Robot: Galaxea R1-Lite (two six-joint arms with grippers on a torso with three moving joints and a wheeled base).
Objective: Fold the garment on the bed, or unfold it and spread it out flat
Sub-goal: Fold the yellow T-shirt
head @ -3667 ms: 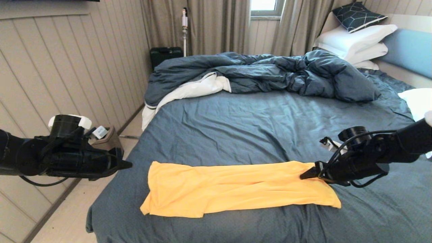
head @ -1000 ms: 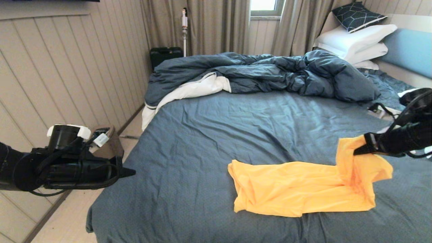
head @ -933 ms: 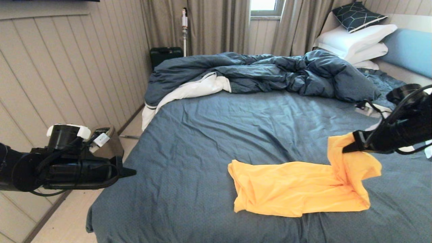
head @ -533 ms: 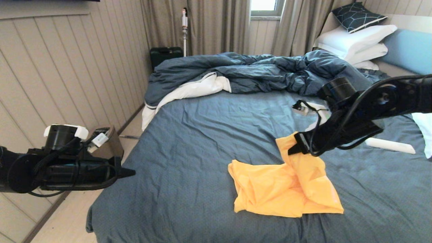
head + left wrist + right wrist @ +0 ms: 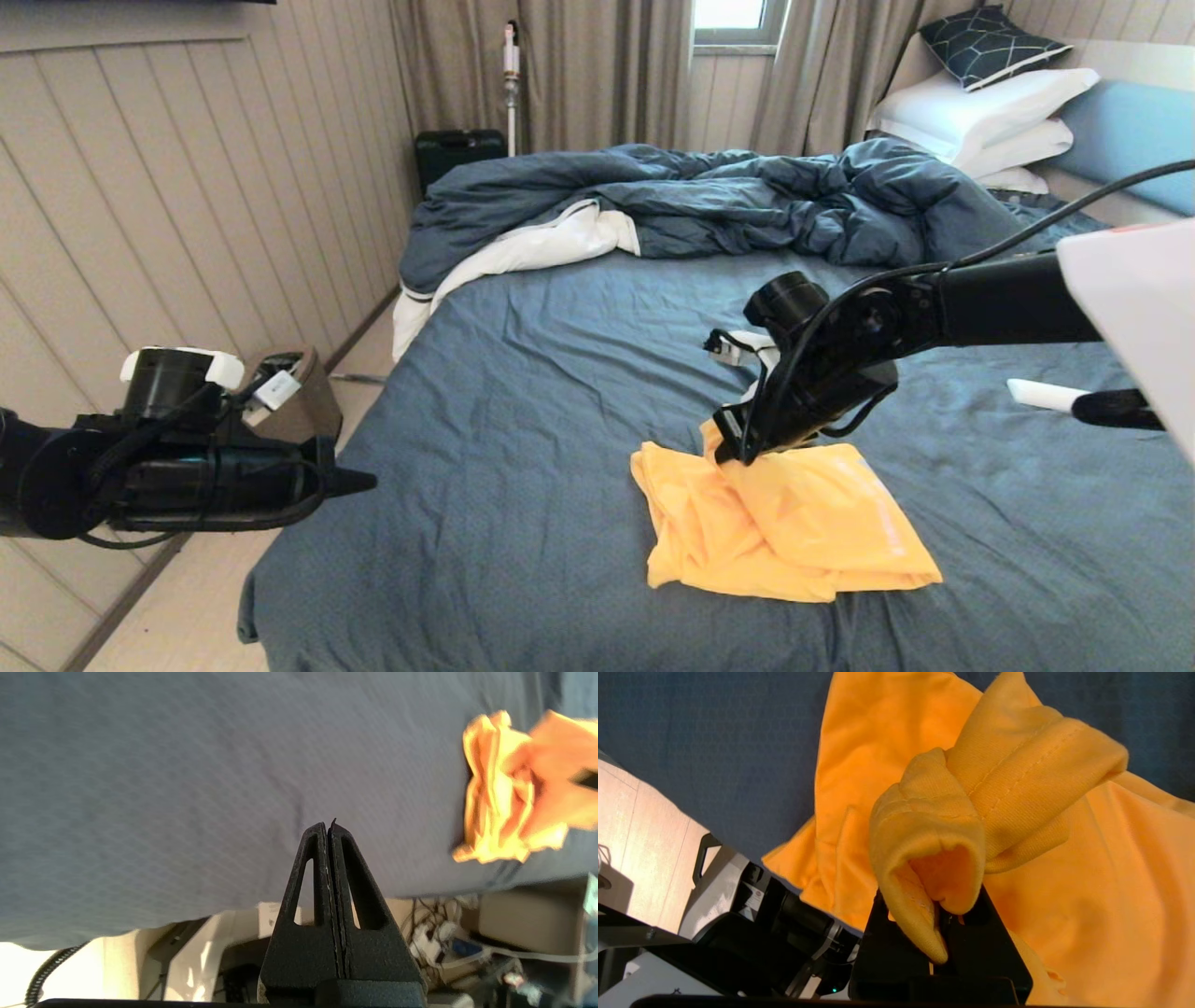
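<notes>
The bed (image 5: 560, 373) fills the head view, its rumpled duvet (image 5: 728, 201) and white pillows (image 5: 990, 117) at the far end. The garment (image 5: 784, 532) lies doubled over on the sheet, near the front edge and right of centre. The right gripper (image 5: 733, 448) sits at its far edge; only the right wrist view shows a hemmed fold (image 5: 966, 826) pinched between the fingers. The left gripper (image 5: 329, 828) hangs off the bed's left side, fingers pressed together, plain in its own wrist view.
</notes>
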